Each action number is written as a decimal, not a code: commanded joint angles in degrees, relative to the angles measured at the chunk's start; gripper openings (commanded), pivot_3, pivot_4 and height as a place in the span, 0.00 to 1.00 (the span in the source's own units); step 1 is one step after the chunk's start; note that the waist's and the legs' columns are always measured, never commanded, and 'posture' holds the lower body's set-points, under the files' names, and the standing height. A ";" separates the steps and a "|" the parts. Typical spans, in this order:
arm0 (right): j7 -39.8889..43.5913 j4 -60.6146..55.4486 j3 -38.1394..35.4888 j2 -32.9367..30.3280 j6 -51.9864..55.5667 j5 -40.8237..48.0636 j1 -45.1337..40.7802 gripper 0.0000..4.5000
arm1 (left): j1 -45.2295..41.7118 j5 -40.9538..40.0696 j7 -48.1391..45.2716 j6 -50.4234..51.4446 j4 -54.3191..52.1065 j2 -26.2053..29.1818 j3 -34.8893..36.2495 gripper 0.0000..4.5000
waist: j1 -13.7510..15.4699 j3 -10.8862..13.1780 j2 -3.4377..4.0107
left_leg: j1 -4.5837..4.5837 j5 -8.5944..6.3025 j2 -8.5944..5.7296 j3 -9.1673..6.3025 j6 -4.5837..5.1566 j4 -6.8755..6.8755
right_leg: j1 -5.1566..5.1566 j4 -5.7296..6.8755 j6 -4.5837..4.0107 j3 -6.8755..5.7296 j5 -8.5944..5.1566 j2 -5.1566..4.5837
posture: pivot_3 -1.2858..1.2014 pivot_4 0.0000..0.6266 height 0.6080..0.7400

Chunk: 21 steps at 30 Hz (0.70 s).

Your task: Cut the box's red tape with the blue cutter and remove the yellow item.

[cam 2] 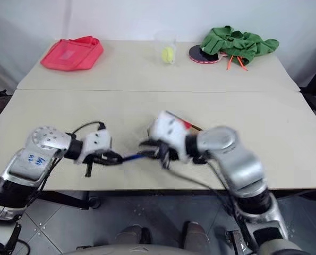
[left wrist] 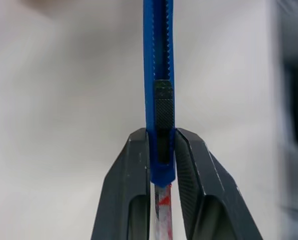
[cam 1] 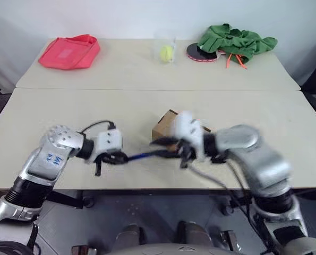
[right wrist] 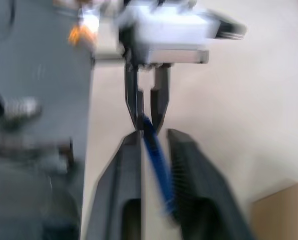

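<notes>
My left gripper point(cam 1: 120, 158) is shut on one end of the blue cutter point(cam 1: 142, 155), which reaches level towards my right gripper point(cam 1: 165, 144). The left wrist view has the cutter point(left wrist: 159, 75) clamped between both fingers. In the right wrist view the right gripper point(right wrist: 154, 132) is open, with the cutter's point(right wrist: 159, 165) other end lying loosely in the gap. Behind the right hand stands the box point(cam 1: 165, 125) on the table, with a bit of the red tape point(cam 2: 186, 125) peeking out. The yellow item is hidden.
At the back of the table point(cam 1: 147, 101) lie a red-pink bag point(cam 1: 70, 52), a clear cup with a yellow-green ball point(cam 1: 166, 51), a red-and-black paddle point(cam 1: 200, 53) and a green cloth point(cam 1: 237, 41). The table's front edge runs just below both hands.
</notes>
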 commanded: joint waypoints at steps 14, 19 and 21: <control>-14.74 11.68 -13.30 -3.87 21.25 14.57 -20.01 0.99 | -16.07 -3.44 4.62 -34.72 20.97 -7.25 8.17 0.09 | -0.25 0.01 -0.02 | -0.14 -0.05 -0.21 0.70 -0.05 -0.06 | -0.39 0.22 -0.02 0.07 -0.01 0.03 | 0.52 0.24 1.00; -17.92 20.55 -10.30 -2.30 24.29 14.85 -25.63 0.99 | -22.63 -1.30 6.48 -46.61 29.63 -13.22 6.32 0.09 | -0.36 0.01 -0.03 | -0.25 -0.05 -0.23 0.69 -0.05 0.00 | -0.43 0.20 0.00 0.04 0.00 0.03 | 0.52 0.24 1.00; -18.49 23.08 -9.65 -1.75 24.26 15.31 -27.10 0.99 | -23.35 -0.85 6.71 -49.88 31.67 -14.16 6.04 0.09 | -0.44 0.01 -0.03 | -0.26 -0.05 -0.24 0.69 -0.05 -0.01 | -0.43 0.20 0.01 0.02 0.00 0.03 | 0.52 0.24 1.00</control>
